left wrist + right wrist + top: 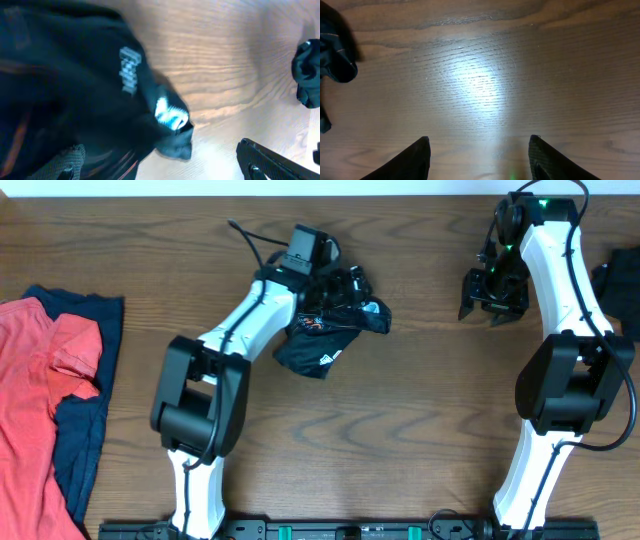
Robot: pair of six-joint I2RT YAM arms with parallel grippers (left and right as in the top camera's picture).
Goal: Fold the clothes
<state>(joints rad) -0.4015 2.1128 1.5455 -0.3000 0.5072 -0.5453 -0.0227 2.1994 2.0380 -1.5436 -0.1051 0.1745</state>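
Note:
The black jersey [325, 340] lies bunched in a heap at the middle of the table, its white logo [327, 358] showing. My left gripper [345, 288] is right over the heap's upper edge, its jaws wide apart. In the left wrist view the jersey [75, 75] fills the left half, blurred, and lies beneath the left finger [62, 160], while the right finger [265, 162] stands clear over bare wood. My right gripper [492, 308] hangs open over bare table at the back right, with only wood between its fingertips [480, 139]. Red [35, 410] and navy [85, 430] tops lie at the far left.
A dark cloth [625, 280] sits at the table's right edge, behind the right arm. A dark bundle [307, 75] shows at the right of the left wrist view. Black cloth [335, 55] shows at the left of the right wrist view. Brown wood table [420, 430].

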